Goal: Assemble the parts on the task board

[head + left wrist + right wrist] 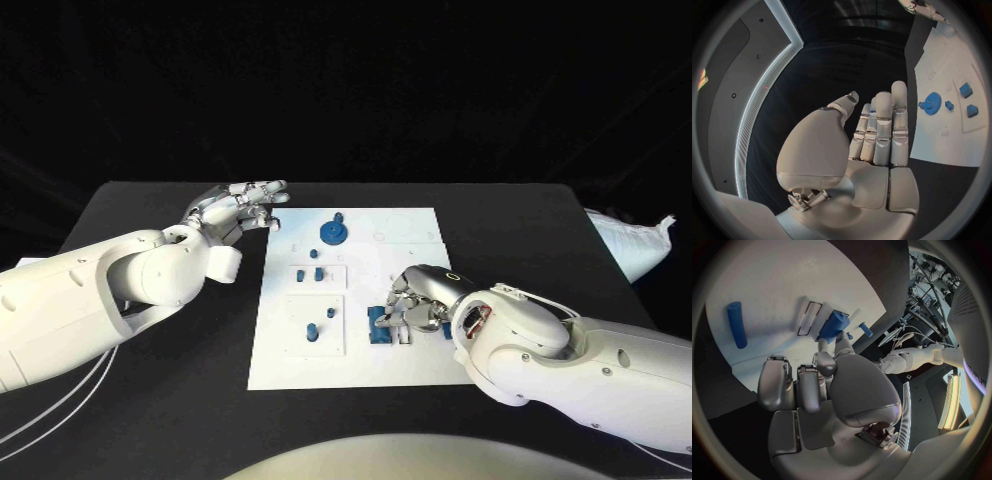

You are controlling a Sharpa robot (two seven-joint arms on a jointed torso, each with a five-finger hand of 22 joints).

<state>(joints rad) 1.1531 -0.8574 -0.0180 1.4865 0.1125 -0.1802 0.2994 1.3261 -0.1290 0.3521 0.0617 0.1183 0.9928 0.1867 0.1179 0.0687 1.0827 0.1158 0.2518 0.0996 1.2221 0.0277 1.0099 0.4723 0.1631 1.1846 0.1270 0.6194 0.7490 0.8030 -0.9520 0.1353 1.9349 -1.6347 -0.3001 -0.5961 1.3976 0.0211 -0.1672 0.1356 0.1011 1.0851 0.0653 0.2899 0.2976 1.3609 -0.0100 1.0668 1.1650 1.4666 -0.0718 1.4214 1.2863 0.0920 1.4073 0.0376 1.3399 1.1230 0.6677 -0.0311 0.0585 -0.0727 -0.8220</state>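
Observation:
The white task board (346, 370) lies mid-table. A blue gear (333, 234) stands near its far edge, also seen in the left wrist view (931, 105). Small blue pegs (307, 273) stand mid-board, and two more (319, 321) in a nearer square plate. My right hand (415, 305) hovers over the board's right side, its thumb and a finger at a blue block (834, 325) beside a rectangular slot (811, 317); the block (382, 326) is on the board. A blue cylinder (736, 324) lies flat on the board. My left hand (238, 210) hangs at the board's far left corner, fingers straight, holding nothing.
A white bag-like object (632, 240) lies at the table's right edge. Bare black table (188, 400) flanks the board on the left and in front.

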